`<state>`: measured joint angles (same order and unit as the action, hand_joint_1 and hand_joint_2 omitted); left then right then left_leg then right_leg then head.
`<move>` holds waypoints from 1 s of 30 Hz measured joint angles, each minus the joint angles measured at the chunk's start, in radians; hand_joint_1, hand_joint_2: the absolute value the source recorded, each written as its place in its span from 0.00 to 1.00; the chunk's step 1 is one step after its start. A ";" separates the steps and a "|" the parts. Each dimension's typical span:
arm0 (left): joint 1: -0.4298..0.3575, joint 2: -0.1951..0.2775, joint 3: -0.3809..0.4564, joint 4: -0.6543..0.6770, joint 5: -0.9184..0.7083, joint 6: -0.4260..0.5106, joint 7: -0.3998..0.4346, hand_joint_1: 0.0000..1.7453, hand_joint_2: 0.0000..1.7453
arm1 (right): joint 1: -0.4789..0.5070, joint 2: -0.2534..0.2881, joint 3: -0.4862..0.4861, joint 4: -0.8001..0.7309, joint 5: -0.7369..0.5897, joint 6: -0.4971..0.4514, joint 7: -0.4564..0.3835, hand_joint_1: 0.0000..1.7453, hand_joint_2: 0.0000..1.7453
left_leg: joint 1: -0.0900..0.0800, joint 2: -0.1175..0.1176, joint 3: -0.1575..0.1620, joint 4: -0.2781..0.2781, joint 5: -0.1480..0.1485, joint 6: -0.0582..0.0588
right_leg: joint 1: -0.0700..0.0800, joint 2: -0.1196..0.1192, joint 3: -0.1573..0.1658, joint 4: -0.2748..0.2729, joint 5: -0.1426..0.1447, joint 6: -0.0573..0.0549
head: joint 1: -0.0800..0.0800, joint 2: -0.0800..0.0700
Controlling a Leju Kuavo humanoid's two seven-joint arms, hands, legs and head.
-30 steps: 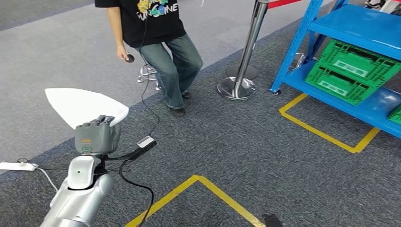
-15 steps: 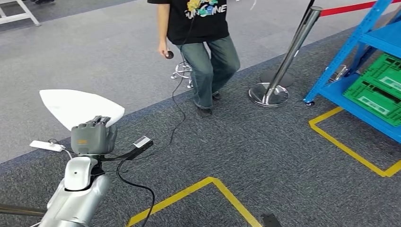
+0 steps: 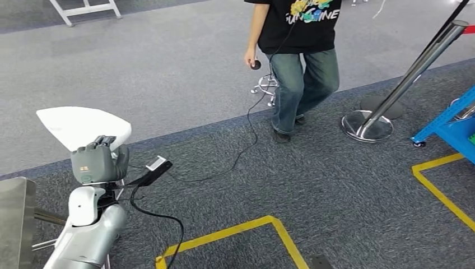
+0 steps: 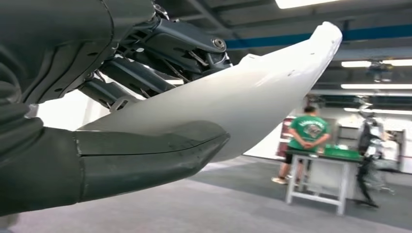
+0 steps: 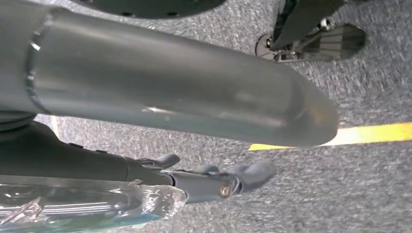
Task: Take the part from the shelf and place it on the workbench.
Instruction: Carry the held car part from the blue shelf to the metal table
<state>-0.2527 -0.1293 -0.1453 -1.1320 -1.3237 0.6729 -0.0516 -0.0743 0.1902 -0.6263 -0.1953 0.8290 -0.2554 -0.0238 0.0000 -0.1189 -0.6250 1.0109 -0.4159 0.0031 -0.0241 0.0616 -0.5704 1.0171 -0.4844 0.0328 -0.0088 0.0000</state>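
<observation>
My left hand [image 3: 96, 162] is raised at the lower left of the head view and holds the white curved part [image 3: 78, 126], which sticks out above and to the left of it. In the left wrist view the thumb [image 4: 145, 150] lies under the white part [image 4: 243, 107] and the dark fingers press on its other side. A corner of the metal workbench [image 3: 14, 224] shows at the left edge. One end of the blue shelf [image 3: 453, 126] sits at the right edge. My right hand [image 5: 218, 182] hangs over the carpet with its fingers stretched out and nothing in them.
A person [image 3: 302, 56] stands ahead holding a small controller, its cable [image 3: 241, 151] trailing across the carpet toward my left arm. A chrome stanchion [image 3: 392, 95] stands at the right. Yellow floor tape [image 3: 235, 230] marks the carpet in front.
The whole picture has slid right as the camera turned left: the shelf has almost left the frame and the workbench corner has come in. My left hand still holds the white part.
</observation>
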 joint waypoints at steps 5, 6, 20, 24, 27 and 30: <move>0.005 0.003 0.019 -0.010 0.007 0.000 -0.002 1.00 1.00 | 0.002 0.002 0.000 0.000 0.006 0.003 0.000 0.00 0.00 | -0.001 0.101 -0.104 0.218 -0.114 -0.018 | 0.007 -0.061 0.007 -0.003 -0.003 -0.030 | -0.013 0.000; 0.008 0.003 0.021 -0.011 0.007 0.000 -0.002 1.00 1.00 | 0.003 0.001 0.000 0.000 0.008 0.003 0.000 0.00 0.00 | 0.000 0.107 -0.128 0.268 -0.130 -0.019 | 0.009 -0.074 0.007 -0.003 -0.005 -0.031 | -0.013 0.000; 0.015 0.006 0.041 -0.025 -0.034 -0.011 0.004 1.00 1.00 | -0.006 0.003 0.000 0.000 0.021 0.008 0.003 0.00 0.00 | -0.010 0.116 0.023 -0.011 -0.016 0.038 | 0.020 -0.072 -0.074 0.198 -0.127 0.002 | -0.004 0.000; 0.023 0.005 0.041 -0.026 -0.049 -0.021 0.013 1.00 1.00 | 0.000 0.003 0.000 0.000 0.023 0.008 0.003 0.00 0.00 | -0.007 0.063 0.026 -0.008 -0.018 0.036 | 0.013 -0.060 -0.112 0.216 -0.077 0.011 | -0.002 0.000; 0.022 0.005 0.043 -0.026 -0.064 -0.026 0.020 1.00 1.00 | -0.001 0.003 0.000 0.000 0.026 0.009 0.003 0.00 0.00 | -0.004 0.027 0.022 0.004 -0.024 0.021 | -0.001 0.001 -0.032 0.034 0.004 0.016 | -0.001 0.000; 0.024 0.005 0.044 -0.028 -0.089 -0.034 0.032 1.00 1.00 | -0.003 0.004 0.000 0.001 0.029 0.009 0.004 0.00 0.00 | 0.000 -0.004 0.010 0.008 -0.020 0.003 | 0.000 0.007 -0.013 0.010 0.001 0.003 | -0.001 0.000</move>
<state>-0.2287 -0.1245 -0.1012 -1.1597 -1.4131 0.6388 -0.0198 -0.0774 0.1938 -0.6263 -0.1944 0.8578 -0.2463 -0.0201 0.0005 -0.1228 -0.6152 1.0193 -0.4361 0.0065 -0.0239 0.0682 -0.5838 1.0272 -0.4833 0.0358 -0.0093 0.0000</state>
